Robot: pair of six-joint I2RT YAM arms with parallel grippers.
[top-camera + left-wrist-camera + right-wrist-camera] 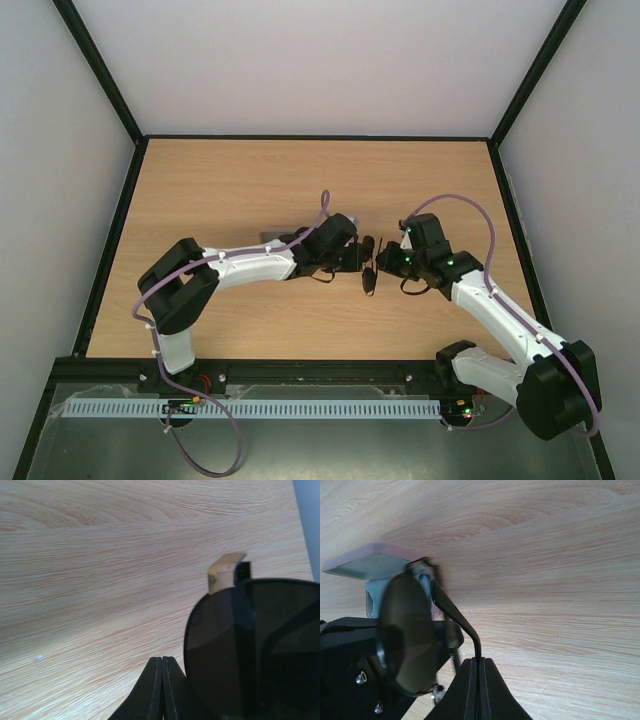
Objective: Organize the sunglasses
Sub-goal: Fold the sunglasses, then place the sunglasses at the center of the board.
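Mid-bench (250,180), my arms meet at the sunglasses (368,270), with the right gripper (479,667) at their 3 o'clock, clamped on one thin temple arm. The left gripper (162,665), at their 9 o'clock, has its fingers pressed together beside a dark lens. I cannot tell what they pinch.

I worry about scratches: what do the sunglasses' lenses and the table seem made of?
The sunglasses: lenses look like dark tinted plastic or glass, glossy, since they show reflections; which one is unclear. The table: pale wood or wood-look laminate, matte, with visible grain lines.
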